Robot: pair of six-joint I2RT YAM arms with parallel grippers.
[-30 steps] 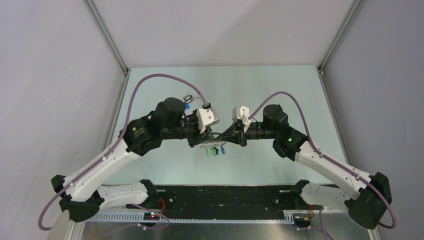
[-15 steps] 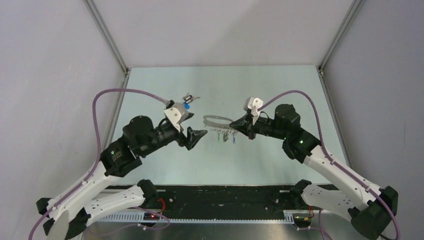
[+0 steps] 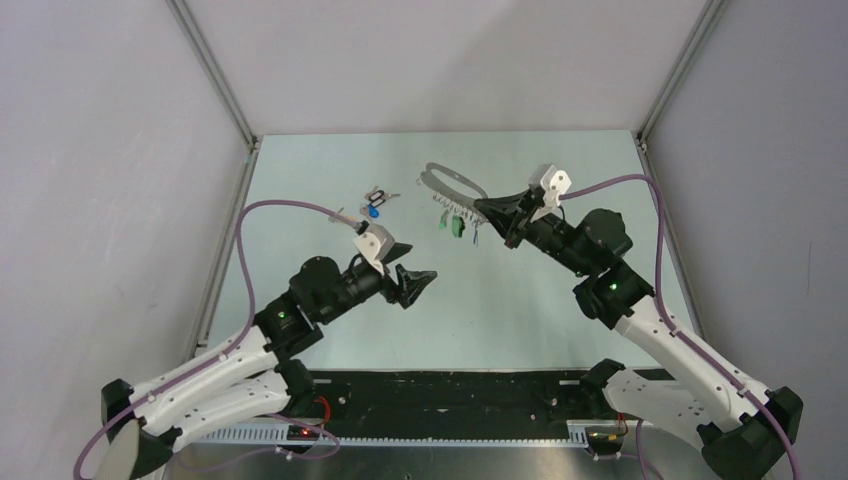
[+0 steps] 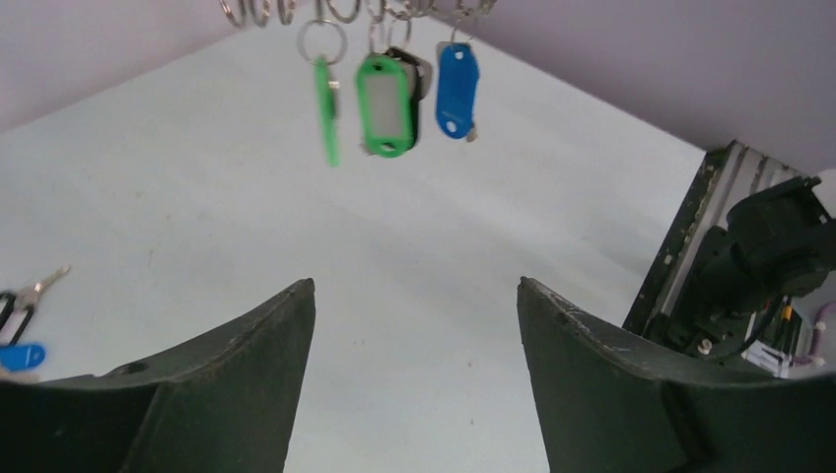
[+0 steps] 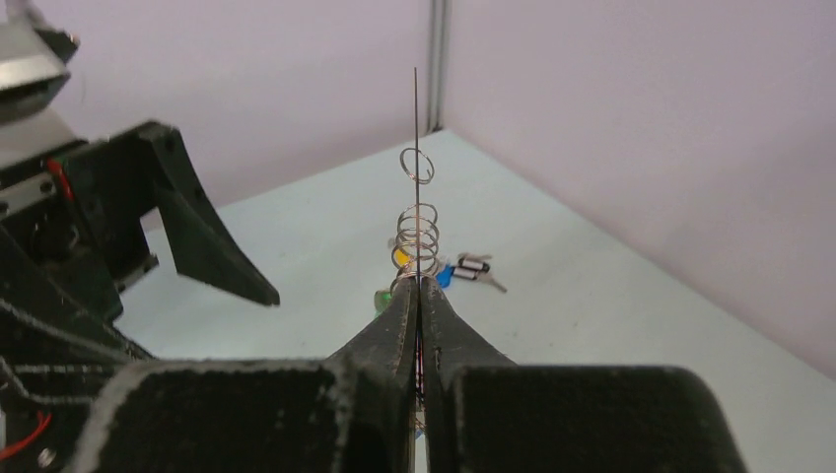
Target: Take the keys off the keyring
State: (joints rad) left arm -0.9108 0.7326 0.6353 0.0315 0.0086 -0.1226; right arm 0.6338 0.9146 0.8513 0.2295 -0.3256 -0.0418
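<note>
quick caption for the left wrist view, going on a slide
Open left gripper facing green and blue keys hanging in the air, one loose blue key on the table.

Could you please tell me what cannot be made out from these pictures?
Top view: the keys hanging from the keyring are too small to count.
Left wrist view: the top edge cuts off the keyring; the left edge cuts the loose keys.
Right wrist view: the keyring is edge-on, a thin line; the shut right jaws hide most of the keys.
</note>
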